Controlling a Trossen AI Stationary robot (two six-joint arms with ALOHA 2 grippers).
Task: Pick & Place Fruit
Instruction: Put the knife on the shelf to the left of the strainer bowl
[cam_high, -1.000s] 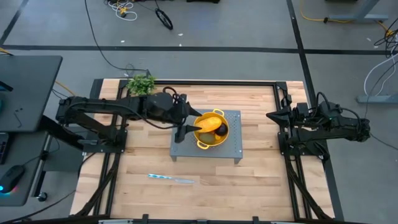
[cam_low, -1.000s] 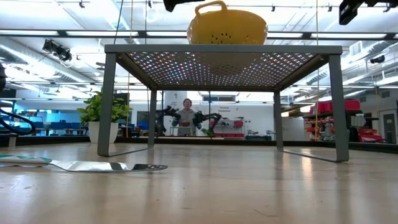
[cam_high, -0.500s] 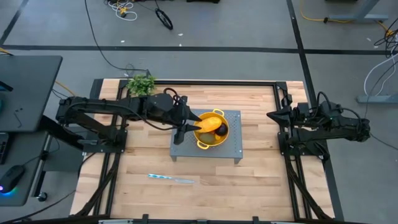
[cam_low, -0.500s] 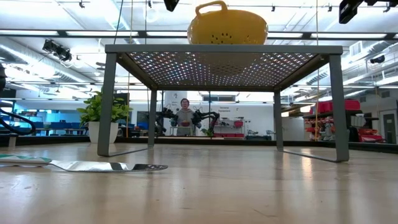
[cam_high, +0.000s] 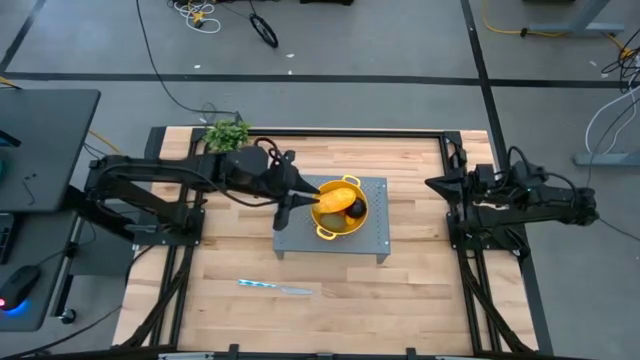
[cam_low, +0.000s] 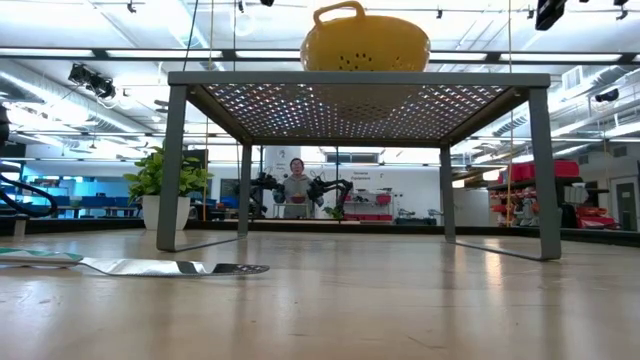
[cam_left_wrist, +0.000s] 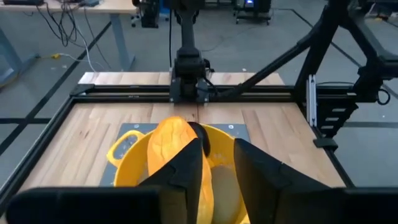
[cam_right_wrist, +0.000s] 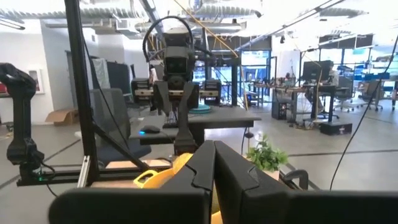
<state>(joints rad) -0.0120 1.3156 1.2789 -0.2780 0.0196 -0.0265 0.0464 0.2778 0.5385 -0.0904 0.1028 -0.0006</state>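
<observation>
Place step looks done — left gripper (cam_left_wrist: 214, 171) sits just back from the yellow colander (cam_high: 338, 208), fingers slightly apart and empty, fruit (cam_left_wrist: 174, 146) ahead of them inside it. Right gripper (cam_right_wrist: 213, 163) pressed together, parked aside; next move likely retreat.

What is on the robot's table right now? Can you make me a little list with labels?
bowl: yellow colander on a grey perforated stand
in the bowl: yellow-orange oblong fruit and a small blackish round fruit
left gripper: by the colander's edge, over the stand, fingers a little apart, nothing between them
right gripper: at the table's right side, shut, waiting
knife: flat on the wood, in front of the stand
leafy green bunch: at the table's far left corner
table: light wood
</observation>
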